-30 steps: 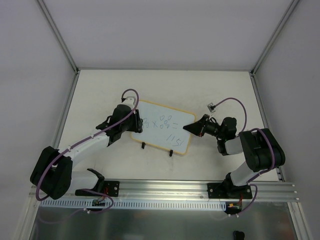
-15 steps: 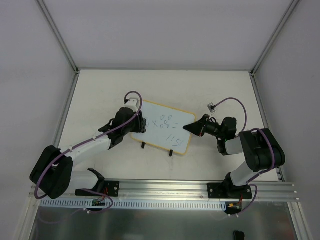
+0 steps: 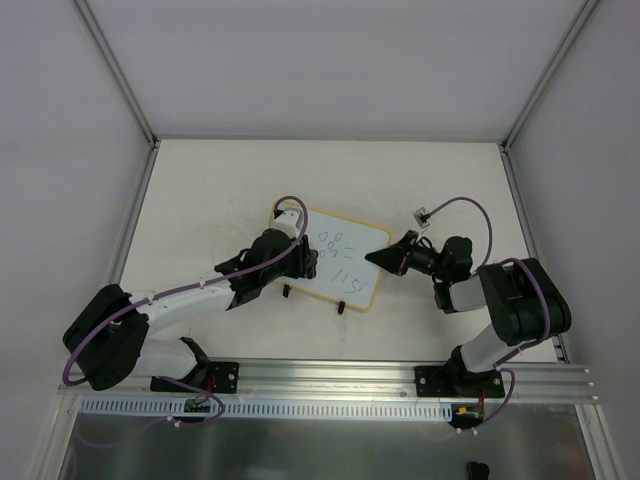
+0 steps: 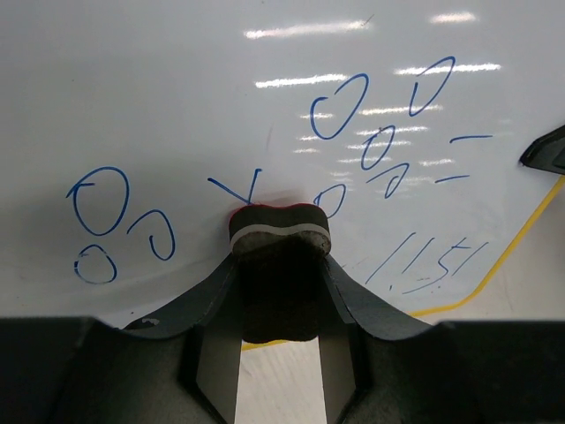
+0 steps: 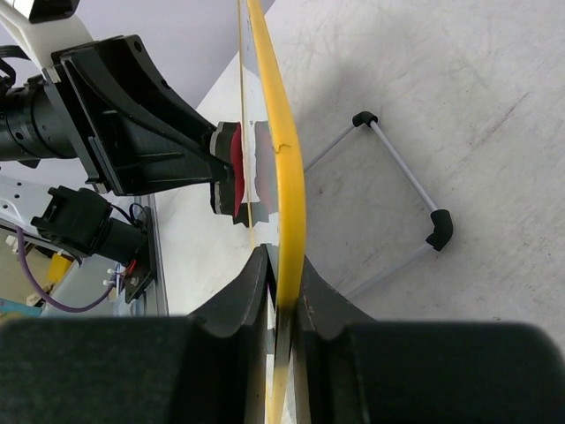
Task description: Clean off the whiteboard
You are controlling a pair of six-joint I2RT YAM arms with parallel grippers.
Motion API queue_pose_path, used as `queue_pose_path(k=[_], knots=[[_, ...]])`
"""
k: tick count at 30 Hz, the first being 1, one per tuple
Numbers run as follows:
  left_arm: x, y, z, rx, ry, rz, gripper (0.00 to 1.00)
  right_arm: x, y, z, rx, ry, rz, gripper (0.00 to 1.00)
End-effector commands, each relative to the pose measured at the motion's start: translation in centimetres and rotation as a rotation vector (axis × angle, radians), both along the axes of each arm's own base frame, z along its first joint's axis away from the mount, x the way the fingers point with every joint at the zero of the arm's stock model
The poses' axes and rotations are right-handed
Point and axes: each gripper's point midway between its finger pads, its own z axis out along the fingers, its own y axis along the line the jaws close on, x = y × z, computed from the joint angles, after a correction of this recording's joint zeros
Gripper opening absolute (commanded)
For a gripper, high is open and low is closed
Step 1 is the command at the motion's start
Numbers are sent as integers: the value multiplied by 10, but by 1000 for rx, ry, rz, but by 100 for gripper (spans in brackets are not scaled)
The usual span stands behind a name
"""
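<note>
The whiteboard (image 3: pixel 352 262) stands tilted on the table, yellow-framed, with blue handwritten marks on its face (image 4: pixel 265 88). My left gripper (image 3: pixel 305 263) is shut on a small black eraser (image 4: pixel 278 228), whose pad presses against the board just below a blue cross. Blue circles lie on both sides of the eraser, and digits to its lower right. My right gripper (image 3: pixel 385 257) is shut on the board's right edge, pinching the yellow frame (image 5: pixel 284 159) between its jaws (image 5: pixel 284 287). The right wrist view shows the eraser (image 5: pixel 231 177) against the board's face.
The board's wire stand (image 5: pixel 402 212) with black corner caps rests on the table behind it. Two black clip feet (image 3: pixel 342 306) sit under its near edge. A white frame and walls bound the table, and an aluminium rail (image 3: pixel 330 375) runs along the near side.
My left gripper has slid right along the board's face with the eraser, from the left edge toward the middle. The right gripper and the board have stayed put.
</note>
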Motion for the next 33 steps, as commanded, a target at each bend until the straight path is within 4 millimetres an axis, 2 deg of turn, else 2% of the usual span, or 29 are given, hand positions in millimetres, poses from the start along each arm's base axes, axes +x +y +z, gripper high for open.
queue_pose_path(k=[1, 4, 7, 11, 15, 20, 24, 27, 33], knots=[[10, 8, 12, 3, -63, 58, 0, 9, -1, 23, -43, -322, -40, 0], [24, 27, 17, 32, -84, 105, 0, 10, -1, 22, -49, -333, -51, 0], [31, 46, 14, 35, -77, 133, 0, 9, -3, 23, -54, -344, -59, 0], [46, 84, 6, 90, -85, 231, 0, 8, -3, 23, -58, -350, -63, 0], [51, 100, 2, 113, -84, 281, 0, 7, -2, 23, -57, -352, -59, 0], [52, 91, 2, 74, -82, 255, 0, 7, -1, 23, -54, -347, -53, 0], [50, 75, 11, 45, -122, 223, 0, 8, 0, 24, -52, -346, -48, 0], [44, 54, 19, 30, -143, 180, 0, 8, 0, 23, -52, -343, -47, 0], [25, 13, 20, 19, -150, 108, 0, 8, 1, 24, -50, -345, -41, 0]])
